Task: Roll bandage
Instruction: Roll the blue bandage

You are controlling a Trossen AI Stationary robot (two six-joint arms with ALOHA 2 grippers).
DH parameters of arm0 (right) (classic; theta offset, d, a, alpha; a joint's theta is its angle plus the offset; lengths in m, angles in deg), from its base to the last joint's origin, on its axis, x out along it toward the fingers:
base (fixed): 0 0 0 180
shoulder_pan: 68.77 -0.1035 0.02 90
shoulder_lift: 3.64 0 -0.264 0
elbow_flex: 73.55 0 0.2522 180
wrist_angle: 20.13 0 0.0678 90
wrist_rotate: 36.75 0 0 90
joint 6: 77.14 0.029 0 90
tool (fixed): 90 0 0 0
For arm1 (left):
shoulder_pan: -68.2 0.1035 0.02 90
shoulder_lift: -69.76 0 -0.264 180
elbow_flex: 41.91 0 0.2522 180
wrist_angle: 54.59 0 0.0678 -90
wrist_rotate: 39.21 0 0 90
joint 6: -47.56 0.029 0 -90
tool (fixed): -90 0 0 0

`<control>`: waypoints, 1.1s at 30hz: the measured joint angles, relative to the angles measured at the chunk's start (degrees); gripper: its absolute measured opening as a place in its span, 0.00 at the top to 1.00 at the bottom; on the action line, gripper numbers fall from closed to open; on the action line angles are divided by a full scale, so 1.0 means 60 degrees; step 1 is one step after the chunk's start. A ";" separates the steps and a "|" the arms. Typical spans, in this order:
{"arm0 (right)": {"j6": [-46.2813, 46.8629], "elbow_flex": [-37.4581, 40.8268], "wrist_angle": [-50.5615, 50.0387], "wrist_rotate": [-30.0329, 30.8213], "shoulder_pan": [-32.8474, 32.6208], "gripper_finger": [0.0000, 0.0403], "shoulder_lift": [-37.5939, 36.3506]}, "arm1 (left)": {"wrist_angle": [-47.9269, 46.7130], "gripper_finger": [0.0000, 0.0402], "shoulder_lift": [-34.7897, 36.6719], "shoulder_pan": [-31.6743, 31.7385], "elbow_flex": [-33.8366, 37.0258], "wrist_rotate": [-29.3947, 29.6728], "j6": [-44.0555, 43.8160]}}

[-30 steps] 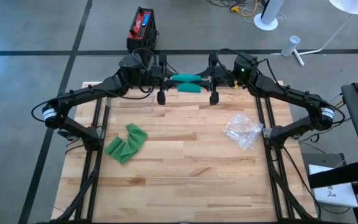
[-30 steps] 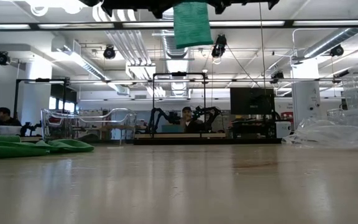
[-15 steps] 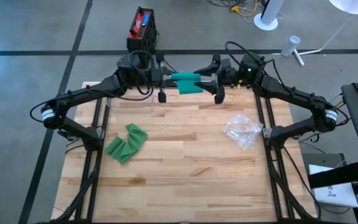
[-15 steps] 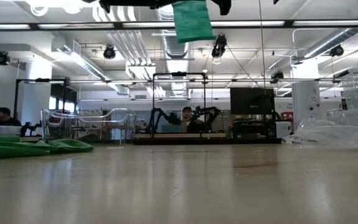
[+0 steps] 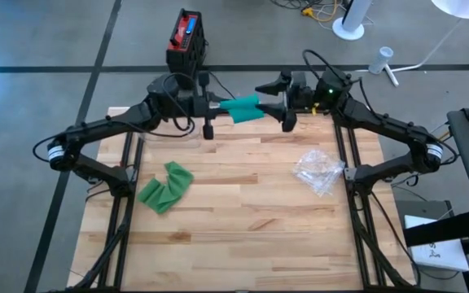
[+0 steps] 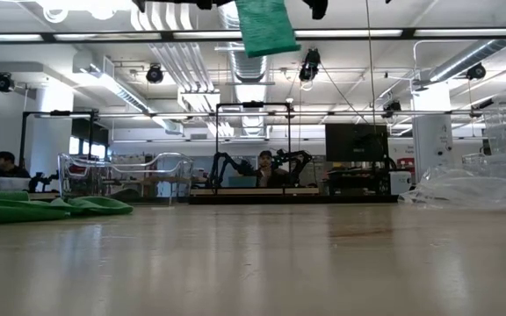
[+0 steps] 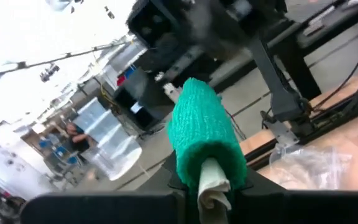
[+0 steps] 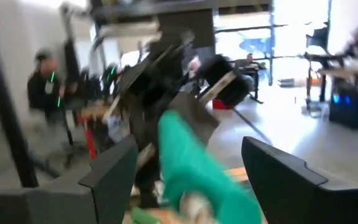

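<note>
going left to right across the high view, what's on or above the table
loose green bandage strip → left gripper → rolled green bandage → right gripper → crumpled clear plastic wrapper

The wooden plank surface [image 5: 243,220] stands on a grey concrete floor [image 5: 39,32] crossed by dark tape lines. Behind its far edge sits a black and red case [image 5: 187,37], and a white lamp base [image 5: 349,31] stands further off to the right. The low view looks into a large workshop: long ceiling strip lights [image 6: 77,36], white ducts [image 6: 183,61], and a dark monitor [image 6: 356,142] on a bench. A seated person [image 6: 3,167] in a cap is at the far left, another person [image 6: 263,167] sits in the middle distance.
</note>
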 joint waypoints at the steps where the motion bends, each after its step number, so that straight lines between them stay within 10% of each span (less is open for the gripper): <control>1: 0.0536 -0.0025 0.0118 0.0252 0.0002 0.31 0.0059 | 0.0182 0.95 0.0000 -0.0031 0.0128 0.0142 0.0152; 9: 0.0967 -0.0808 -0.1014 -0.0248 0.0108 0.34 0.0640 | 0.1742 0.95 -0.0115 -0.0144 0.0673 0.0615 0.0380; 33: -1.1844 -0.0917 -0.1915 0.1920 -0.1457 0.40 0.0123 | 0.1049 0.93 0.0072 0.0423 0.0773 -0.0279 -0.7776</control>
